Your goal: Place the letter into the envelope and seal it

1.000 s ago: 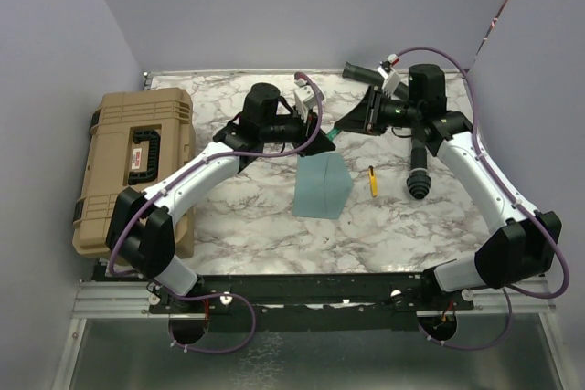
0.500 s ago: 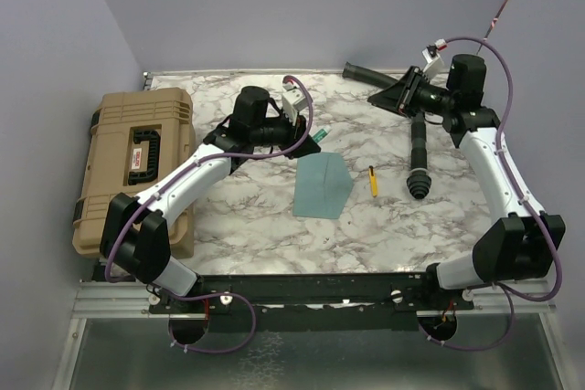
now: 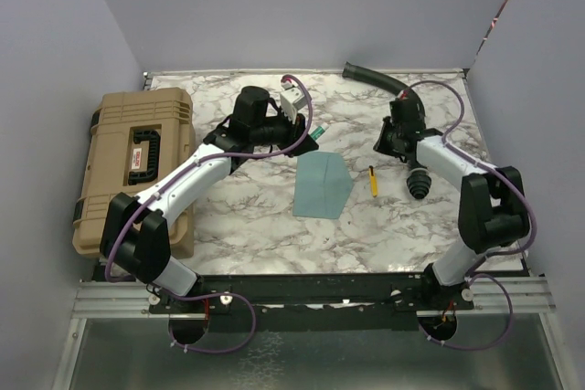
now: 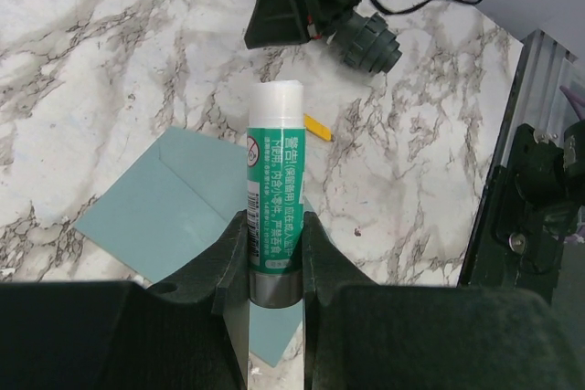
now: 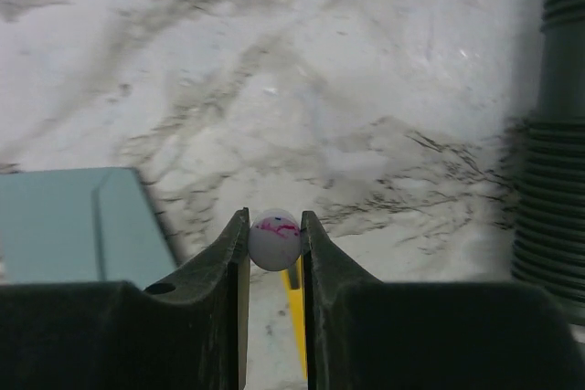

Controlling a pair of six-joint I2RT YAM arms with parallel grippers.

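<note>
Green glue stick (image 4: 275, 171) clamped, left gripper (image 4: 275, 226), arm outstretched; right gripper (image 5: 274, 226) low, pinching white cap (image 5: 274, 242).

Left arm (image 3: 196, 171) stretched forward, bent inward; left claw (image 4: 276, 226) clamped on green glue stick (image 4: 274, 180). Right arm (image 3: 448, 157) folded, elbow near its base; right claw (image 5: 274, 226) tilted downward, pinching small white round piece (image 5: 274, 242).

Tan case (image 3: 132, 166) left; yellow stick (image 3: 372, 181), black hose (image 3: 366, 73) on marble table (image 3: 256, 216)
</note>
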